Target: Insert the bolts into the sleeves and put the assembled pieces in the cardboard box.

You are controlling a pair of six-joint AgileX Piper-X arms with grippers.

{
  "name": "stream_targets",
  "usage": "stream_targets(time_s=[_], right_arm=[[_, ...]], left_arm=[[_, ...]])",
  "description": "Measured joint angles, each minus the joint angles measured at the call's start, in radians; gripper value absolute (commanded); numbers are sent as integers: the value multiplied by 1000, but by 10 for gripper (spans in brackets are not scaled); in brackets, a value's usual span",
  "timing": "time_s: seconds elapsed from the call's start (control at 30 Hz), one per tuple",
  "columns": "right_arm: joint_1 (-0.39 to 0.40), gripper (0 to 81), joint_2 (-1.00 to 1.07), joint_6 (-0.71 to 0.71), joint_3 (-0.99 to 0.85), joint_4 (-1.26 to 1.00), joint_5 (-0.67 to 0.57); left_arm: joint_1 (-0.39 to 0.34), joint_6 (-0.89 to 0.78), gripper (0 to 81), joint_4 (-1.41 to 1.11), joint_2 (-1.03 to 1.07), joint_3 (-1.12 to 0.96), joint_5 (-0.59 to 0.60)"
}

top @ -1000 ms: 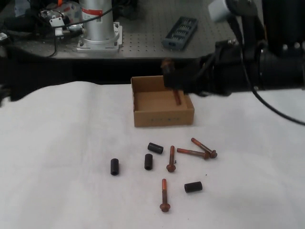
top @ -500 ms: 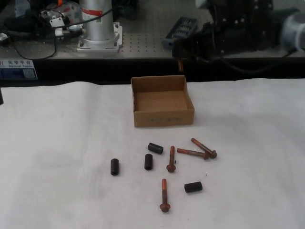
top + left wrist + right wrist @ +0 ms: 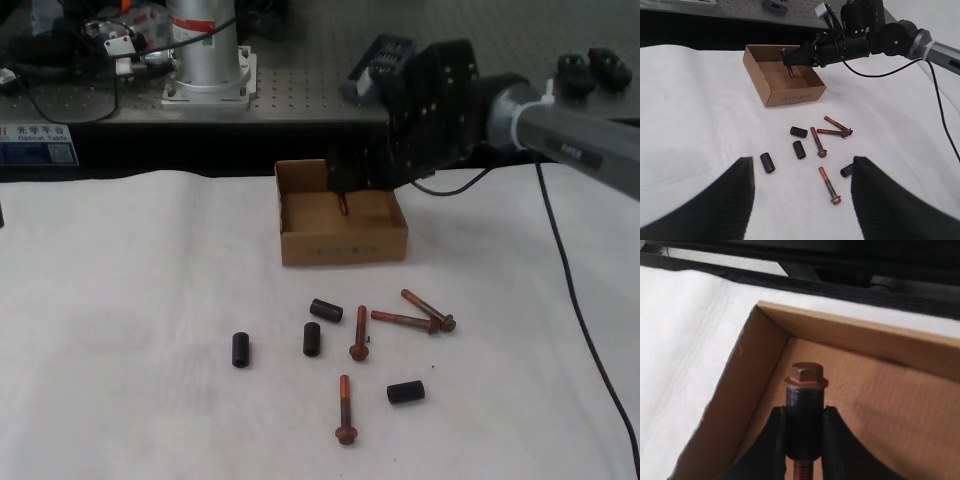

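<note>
Right wrist view: right tool clamped on sleeved bolt above cardboard box; left tool apart.

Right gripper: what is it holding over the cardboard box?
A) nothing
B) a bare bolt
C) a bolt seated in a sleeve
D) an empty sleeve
C: in the right wrist view the right gripper is clamped on a black sleeve with a bolt through it, head at one end and threads at the other, above the floor of the cardboard box.
</note>
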Motion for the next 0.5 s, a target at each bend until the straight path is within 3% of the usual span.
stream_targets(time_s=[0.2,0.4,0.5], right_arm=[[0,11,0,0,-6,19,14],[0,339,0,-2,-7,80,42],[0,341,0,-2,-7,106,59]], left_arm=[[2,0,420,0,8,0,-4],[2,0,420,0,8,0,-7],[2,0,420,0,8,0,-7]])
